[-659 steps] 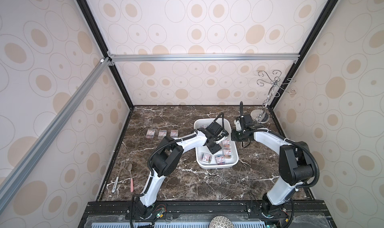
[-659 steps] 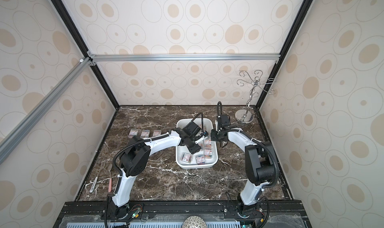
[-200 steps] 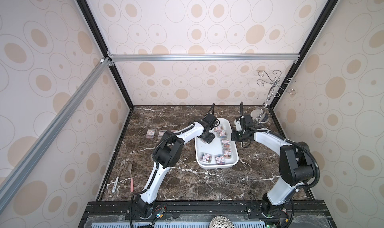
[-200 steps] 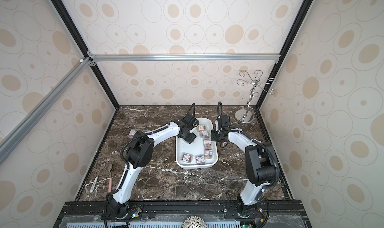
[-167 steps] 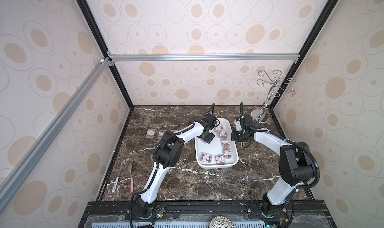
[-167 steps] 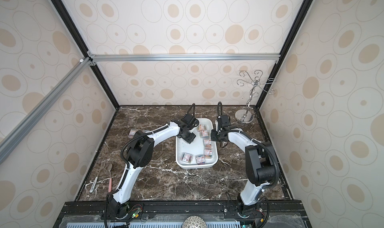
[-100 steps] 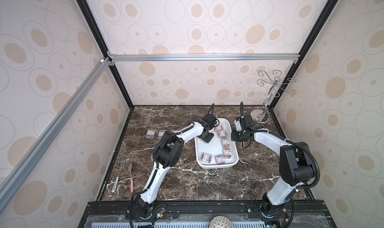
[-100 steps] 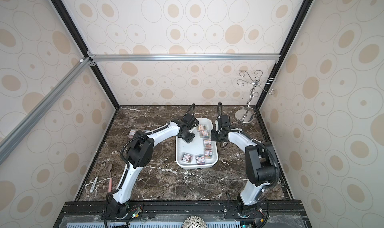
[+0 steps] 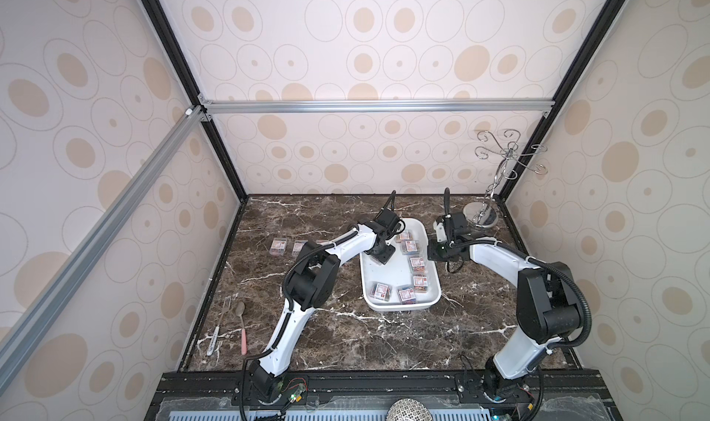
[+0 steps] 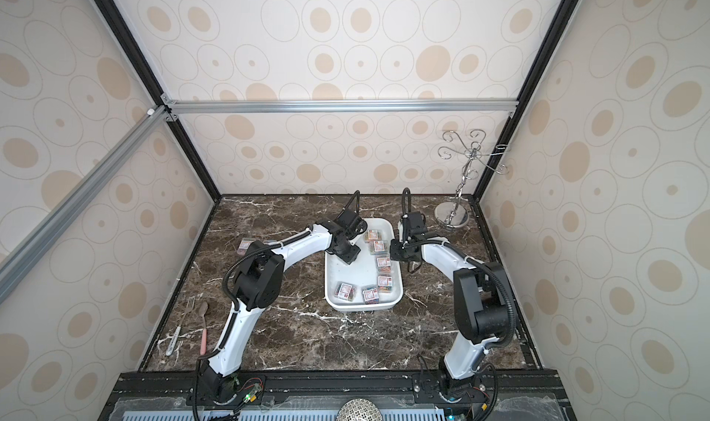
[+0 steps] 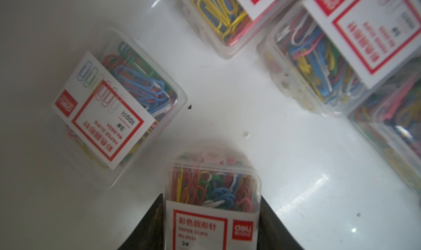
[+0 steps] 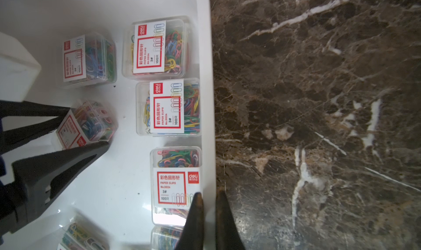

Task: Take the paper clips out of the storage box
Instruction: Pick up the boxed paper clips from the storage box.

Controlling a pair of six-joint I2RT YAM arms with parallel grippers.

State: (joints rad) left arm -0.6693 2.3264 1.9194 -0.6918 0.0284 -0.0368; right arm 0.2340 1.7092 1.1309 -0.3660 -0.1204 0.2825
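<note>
1. I am looking into a booth papered in cream with tan ovals and framed by black and silver rails. The bench (image 9: 345, 338) is dark brown marble with white veins.
2. The storage box (image 9: 399, 308), a shallow white tray, sits on the bench toward the far side, between my two arms.
3. In a top view I count six boxes of paper clips (image 9: 417, 263) lying loose inside it. Four run along the right wall and two lie near the front rim.
4. My left tool (image 11: 211, 196) is down in the far left part of the tray, pinching a seventh one, the held box (image 11: 200, 228), by its two sides. Its label faces the wrist camera.
5. In the right wrist view that box sits tilted between the black fingers. I cannot tell whether it is clear of the tray floor.
6. My right tool (image 12: 209, 197) is pressed together on the tray's right rim. One finger is inside the wall just beside a clip box, the other is outside over the marble, and the white rim is between them.
7. Left of the tray, two more clip boxes (image 9: 278, 246) rest in a row on the bench. The left arm hides whatever lies next to them.
8. By the near left edge lie a fork (image 9: 226, 306) and a pink-handled spoon (image 9: 240, 309).
9. A chrome hook stand (image 9: 480, 218) is in the far right corner.
</note>
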